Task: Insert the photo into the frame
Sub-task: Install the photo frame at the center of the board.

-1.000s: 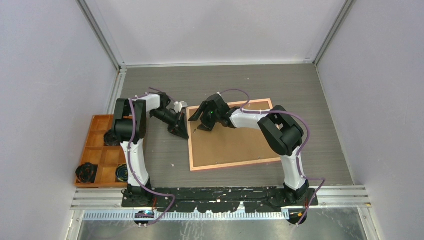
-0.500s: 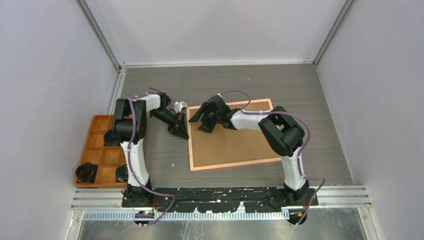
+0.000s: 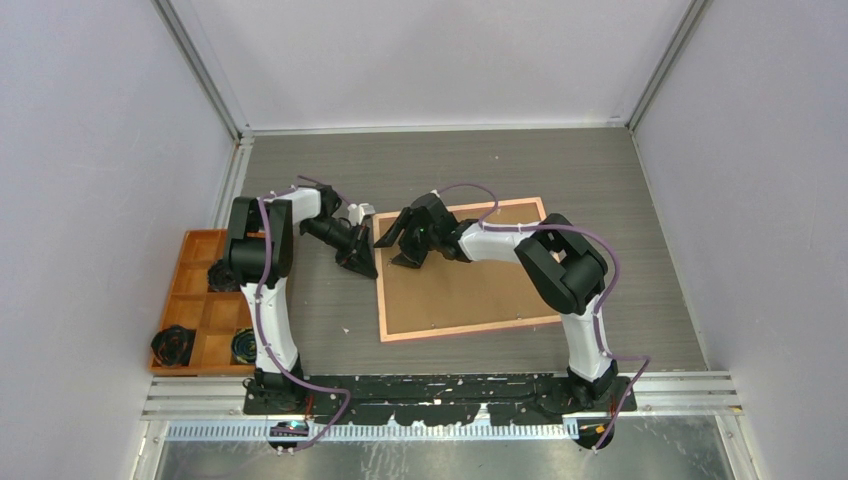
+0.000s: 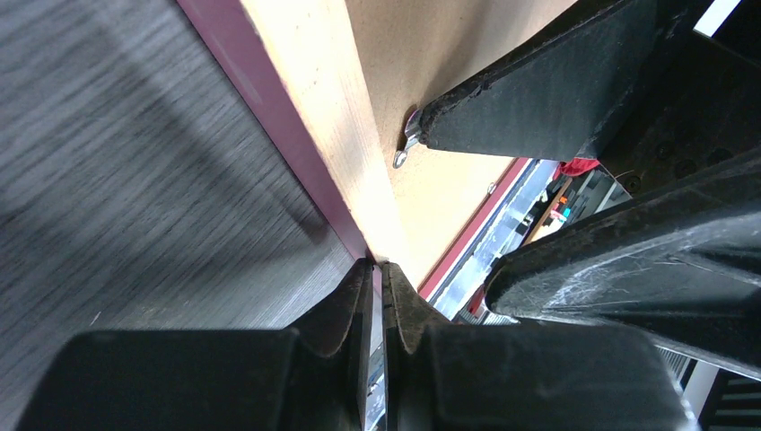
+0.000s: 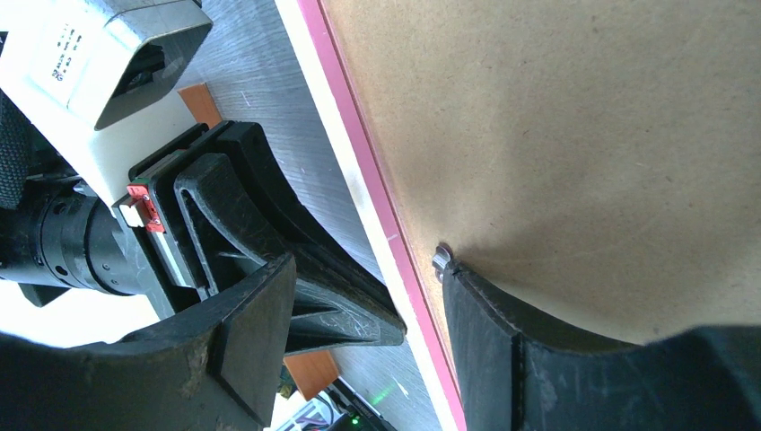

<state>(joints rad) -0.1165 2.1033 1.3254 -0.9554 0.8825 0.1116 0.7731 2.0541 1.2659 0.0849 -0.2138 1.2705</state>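
The frame (image 3: pixel 470 329) lies flat on the grey table (image 3: pixel 400 165) with its wood-brown back up and its pink border showing all round. A brown backing board (image 3: pixel 460 290) sits inside it. Both arms meet near the middle of its left side. The left gripper (image 3: pixel 368 268) rests low on the table just outside the frame's left side. Its fingers are drawn together to a thin slit, with the tips against the pink outer edge (whether they pinch anything there cannot be told). The right gripper (image 3: pixel 395 247) straddles that same side with its jaws spread wide. One finger is planted on the backing board, touching a small metal tab (image 5: pixel 441 260) near the rim, and the other hangs outside the frame above the left gripper's fingers. An orange tray (image 3: pixel 190 280) sits at the table's left edge, well apart from the frame.
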